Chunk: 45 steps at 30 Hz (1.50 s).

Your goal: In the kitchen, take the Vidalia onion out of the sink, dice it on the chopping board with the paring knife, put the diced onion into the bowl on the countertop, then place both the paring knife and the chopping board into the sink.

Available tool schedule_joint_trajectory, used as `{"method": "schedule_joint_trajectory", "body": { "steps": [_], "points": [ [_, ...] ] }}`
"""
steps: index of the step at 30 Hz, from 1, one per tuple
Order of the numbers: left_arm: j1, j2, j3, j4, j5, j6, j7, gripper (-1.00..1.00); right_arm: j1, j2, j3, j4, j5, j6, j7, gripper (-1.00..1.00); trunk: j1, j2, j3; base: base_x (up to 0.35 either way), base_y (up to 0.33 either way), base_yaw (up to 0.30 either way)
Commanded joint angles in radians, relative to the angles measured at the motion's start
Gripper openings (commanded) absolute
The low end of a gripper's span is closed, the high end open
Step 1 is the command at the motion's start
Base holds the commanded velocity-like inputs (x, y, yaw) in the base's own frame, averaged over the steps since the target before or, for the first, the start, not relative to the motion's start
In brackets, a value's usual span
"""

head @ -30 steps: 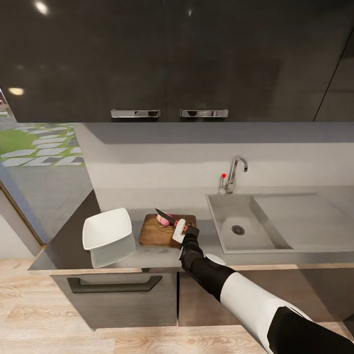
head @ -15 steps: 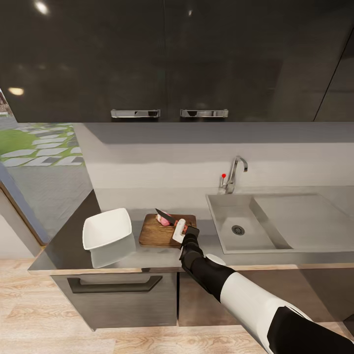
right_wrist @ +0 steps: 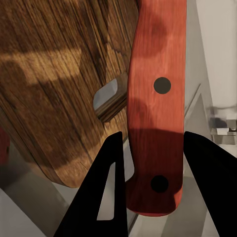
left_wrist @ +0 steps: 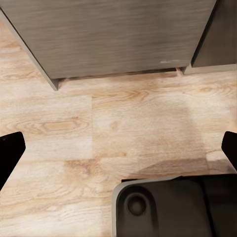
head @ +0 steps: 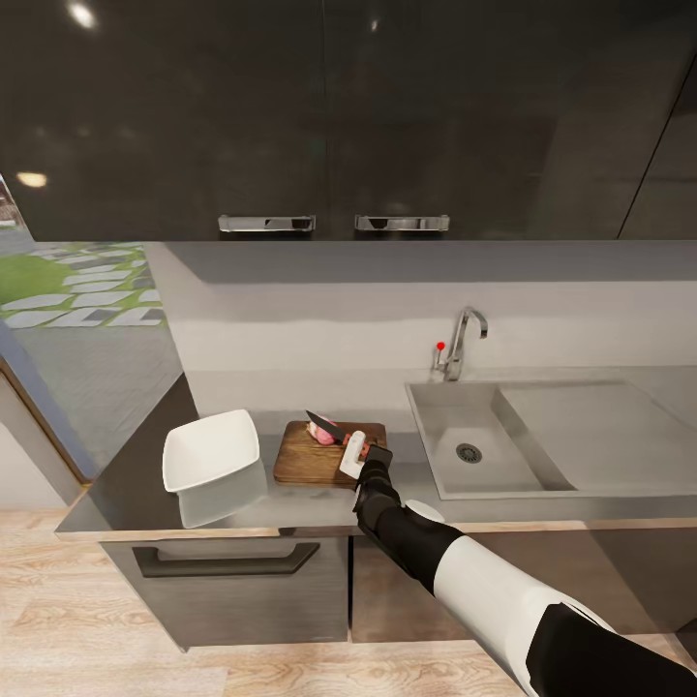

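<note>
**Q:** On the chopping board (head: 315, 457), what is lying hidden or hard to read?

**A:** The paring knife (head: 329, 428) blade is crossing over the Vidalia onion (head: 319, 435), so only a pink patch is showing; whether it is whole or cut cannot be told. In the right wrist view the red handle (right_wrist: 155, 103) is sitting clamped between the two dark fingers (right_wrist: 101, 197) of the right gripper (head: 358, 455), its blade running out of frame over the board's wood grain (right_wrist: 49, 84).

**Q:** And the left gripper (left_wrist: 118, 148)?

**A:** Its fingertips (left_wrist: 10, 150) are standing wide apart at the frame edges, empty, above wooden floor (left_wrist: 123, 118).

**Q:** What is differing from a second ago?

**A:** Nothing visible; the blade is lying just as before against the onion. The bowl (head: 210, 452), on the countertop (head: 136, 484) left of the board, and the sink (head: 474, 450) are remaining as before.
</note>
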<state>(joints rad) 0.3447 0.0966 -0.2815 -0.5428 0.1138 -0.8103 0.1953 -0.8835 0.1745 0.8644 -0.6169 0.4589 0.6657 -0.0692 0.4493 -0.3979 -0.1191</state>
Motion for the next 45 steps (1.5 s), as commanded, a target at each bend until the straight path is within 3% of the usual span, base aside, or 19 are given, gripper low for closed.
{"method": "schedule_joint_trajectory", "body": {
  "steps": [1,45],
  "points": [
    [0.0,0.002,-0.008,0.0,0.01,-0.001,0.004,1.0,-0.002,0.0,0.005,0.0,-0.002,0.006,-0.004,-1.0,0.001,-0.002,-0.002,0.0,0.0,0.0],
    [-0.001,0.002,-0.009,0.004,0.009,-0.001,0.004,1.0,-0.002,0.0,0.005,0.006,-0.002,0.006,-0.004,-1.0,0.001,-0.002,-0.002,0.0,0.0,0.0]
  ]
}}
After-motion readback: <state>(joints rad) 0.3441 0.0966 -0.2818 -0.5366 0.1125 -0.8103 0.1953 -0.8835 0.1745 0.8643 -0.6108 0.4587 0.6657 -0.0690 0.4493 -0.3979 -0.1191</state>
